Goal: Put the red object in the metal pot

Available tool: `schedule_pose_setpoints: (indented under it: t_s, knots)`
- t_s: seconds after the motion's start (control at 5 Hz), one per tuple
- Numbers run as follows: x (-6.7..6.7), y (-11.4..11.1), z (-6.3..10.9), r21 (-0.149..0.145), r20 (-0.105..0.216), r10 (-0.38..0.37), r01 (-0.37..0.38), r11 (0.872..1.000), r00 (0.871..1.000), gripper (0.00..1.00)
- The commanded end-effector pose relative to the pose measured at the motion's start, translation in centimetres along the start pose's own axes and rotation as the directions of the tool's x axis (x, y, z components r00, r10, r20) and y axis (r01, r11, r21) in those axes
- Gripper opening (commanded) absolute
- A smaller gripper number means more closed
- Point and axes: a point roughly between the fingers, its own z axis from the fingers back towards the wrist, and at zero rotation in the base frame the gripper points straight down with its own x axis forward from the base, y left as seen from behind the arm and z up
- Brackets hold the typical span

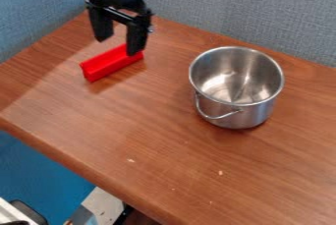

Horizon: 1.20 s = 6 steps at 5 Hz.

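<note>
The red object is a long red bar lying flat on the wooden table toward the back left. My gripper hangs just above its far end, pointing down, with its two black fingers open and nothing between them. One fingertip overlaps the bar's upper right end in the picture; whether it touches the bar I cannot tell. The metal pot stands upright and empty to the right, shiny silver with a thin wire handle at its front.
A blue textured wall rises directly behind the table. The table's front edge runs diagonally from the left side to the bottom right, with the floor below it.
</note>
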Motion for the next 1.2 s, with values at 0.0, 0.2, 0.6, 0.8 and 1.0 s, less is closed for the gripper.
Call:
schedule_pose_setpoints:
  t_s: [0.0,0.2,0.6,0.8,1.0]
  knots:
    - [1.0,2.6,0.0,0.052,0.037,-0.025,0.023,0.998,0.999,1.0]
    - [2.0,4.0,-1.1,0.07,0.042,-0.042,0.039,0.997,0.998,1.0]
    - [3.5,5.2,-2.9,0.081,0.052,-0.016,0.012,0.997,0.999,1.0]
    - [4.0,5.0,-3.5,0.07,0.049,-0.009,0.005,0.998,0.999,1.0]
    - [4.5,4.7,-4.0,0.047,0.045,-0.003,0.001,0.999,0.999,1.0]
